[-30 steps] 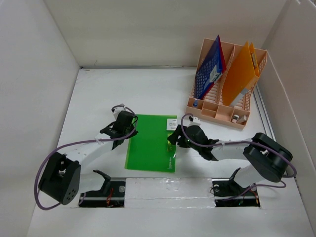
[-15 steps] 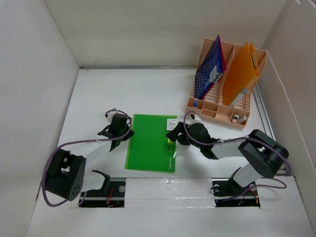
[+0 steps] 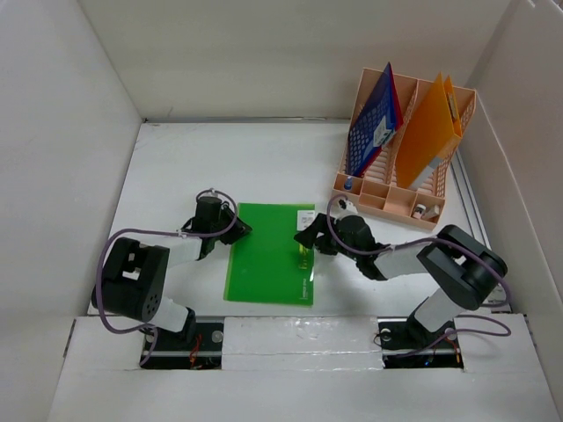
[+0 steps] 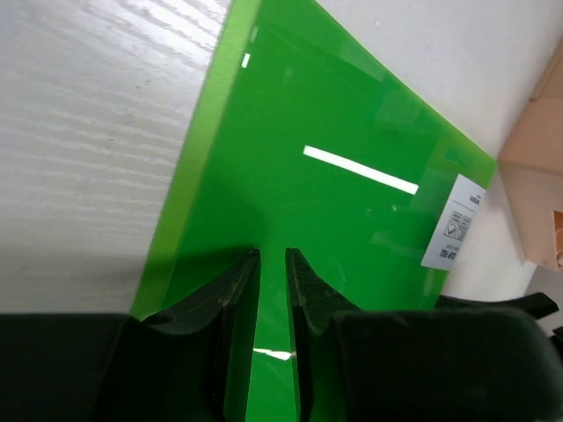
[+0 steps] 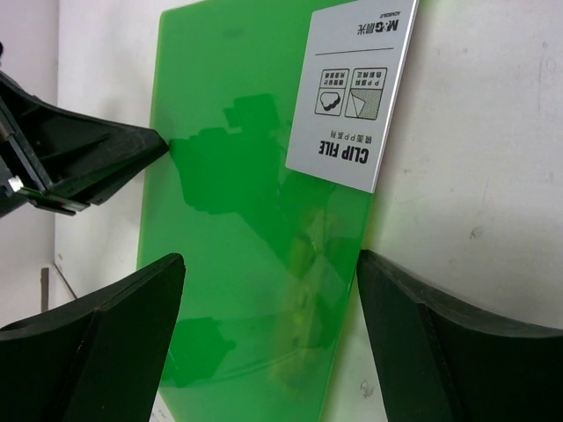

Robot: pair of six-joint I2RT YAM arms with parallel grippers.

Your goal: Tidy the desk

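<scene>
White label [image 5: 356,97] at corner of green folder [image 5: 237,220], seen upside down from right wrist: "CLIP FILE" in bold, brand "M&G" with Chinese characters beside it, two boxed pictograms with small Chinese captions. Fine print along label's edge is illegible. Tag [image 3: 383,134] on blue folder [image 3: 374,119] is too small to read.

Open desk [image 3: 264,158] left of file rack [image 3: 391,204]

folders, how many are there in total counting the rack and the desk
3. A green clip file lies flat on the desk; a blue folder stands in the peach rack's left part; an orange folder stands in its right part. More may hide behind those.
</scene>
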